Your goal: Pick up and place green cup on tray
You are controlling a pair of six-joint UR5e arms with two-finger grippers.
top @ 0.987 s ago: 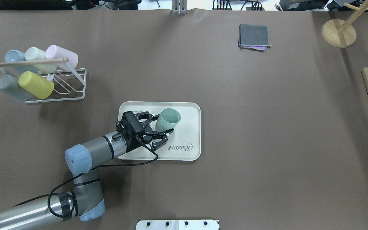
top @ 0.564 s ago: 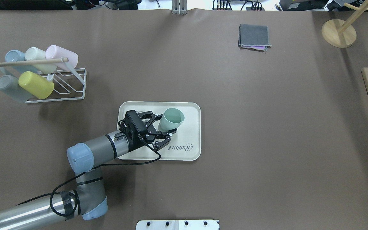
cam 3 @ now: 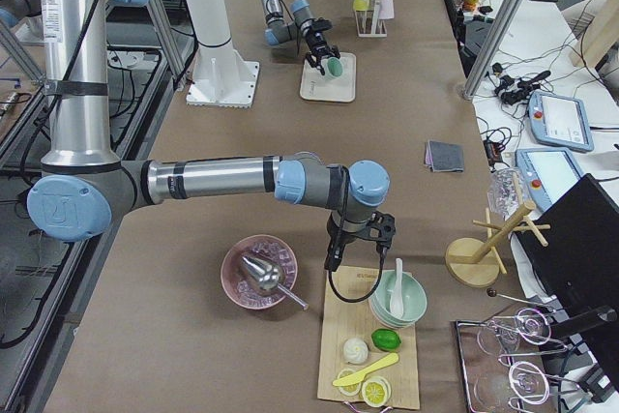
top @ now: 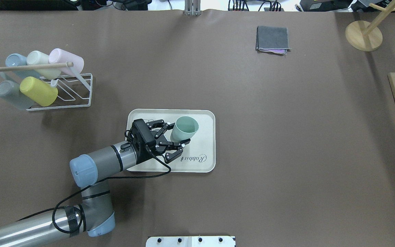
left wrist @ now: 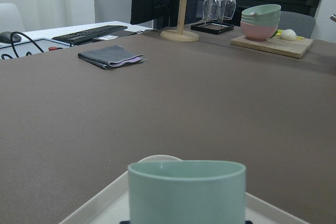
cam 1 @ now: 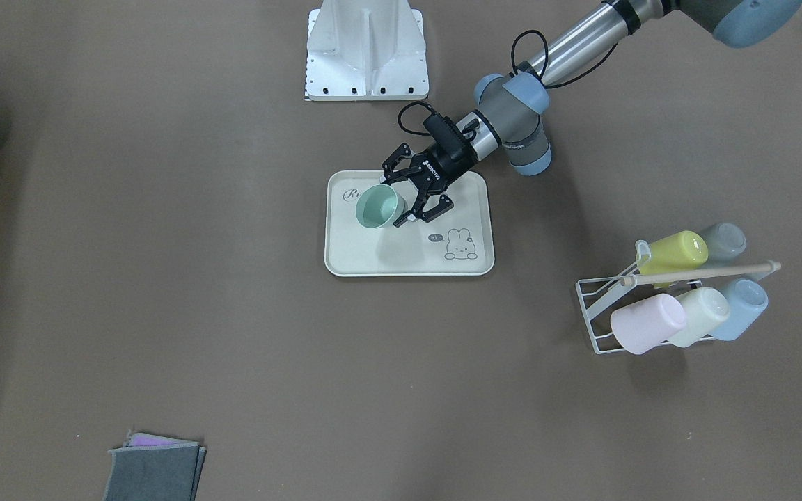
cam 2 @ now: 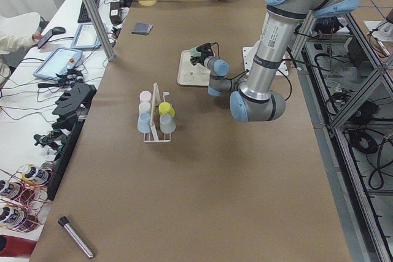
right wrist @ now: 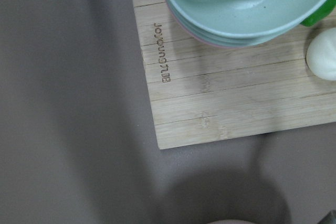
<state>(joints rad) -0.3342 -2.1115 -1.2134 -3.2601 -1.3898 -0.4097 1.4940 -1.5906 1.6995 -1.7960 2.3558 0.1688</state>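
Reaching across the brown table [top: 269,137] from its near left corner, the left gripper [top: 177,133] clamps the green cup [top: 185,126] tilted over the tray [top: 204,151], left of the middle. Near the right edge hangs the right gripper [cam 3: 332,260]; it is wide open.

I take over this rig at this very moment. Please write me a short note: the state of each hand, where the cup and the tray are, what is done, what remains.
Left hand: its fingers are low on both sides of the green cup. They grip it.
Right hand: far away, above the wooden board. It is open.
Green cup: tilted at the tray.
Done: the cup is at the tray, but still held.
Left: set the cup down and release it, then draw the left hand back.
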